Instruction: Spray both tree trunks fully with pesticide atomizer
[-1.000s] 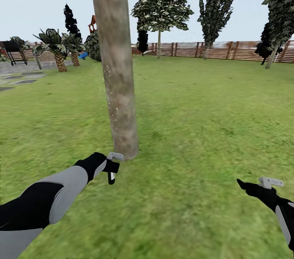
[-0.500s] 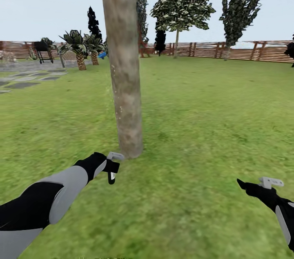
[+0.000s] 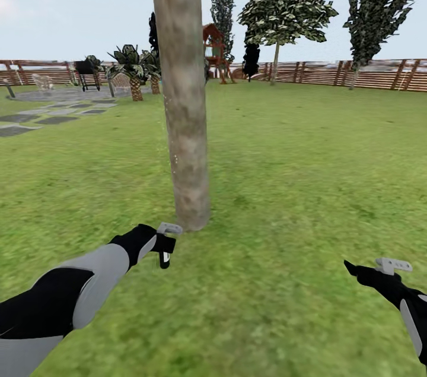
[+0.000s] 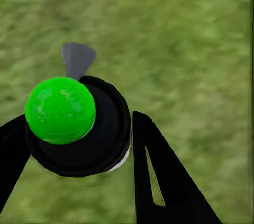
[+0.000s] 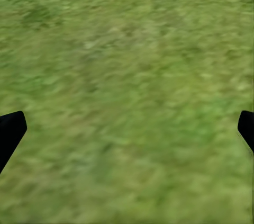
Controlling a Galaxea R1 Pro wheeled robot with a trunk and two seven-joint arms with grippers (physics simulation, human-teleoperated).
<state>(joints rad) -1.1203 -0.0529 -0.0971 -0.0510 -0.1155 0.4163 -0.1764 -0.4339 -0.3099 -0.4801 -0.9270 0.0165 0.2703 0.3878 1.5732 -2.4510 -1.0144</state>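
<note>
A thick beige-grey mottled tree trunk [image 3: 184,98] rises from the grass floor [image 3: 284,187] just ahead, left of centre in the head view. My left gripper [image 3: 158,242] is shut on the pesticide atomizer [image 3: 165,244], a small black bottle with a grey trigger head, held low and close to the trunk's base. In the left wrist view the atomizer [image 4: 103,139] sits between the black fingers [image 4: 159,176], with a green ball on it. My right gripper [image 3: 379,267] hangs open over bare grass at the lower right, and its fingertips [image 5: 10,131] stand far apart.
Brown slat fence [image 3: 332,73] runs along the far lawn edge, with several leafy trees [image 3: 289,3] before it. A wooden play tower [image 3: 214,50] stands far off just right of the trunk; palms [image 3: 135,65], a black grill [image 3: 88,71] and grey paving stones [image 3: 35,116] lie far left. Open grass stretches to the right.
The whole picture has slid to the right, the background more than the trunk, so the camera has moved. Both arms keep their pose and the left gripper keeps its hold.
</note>
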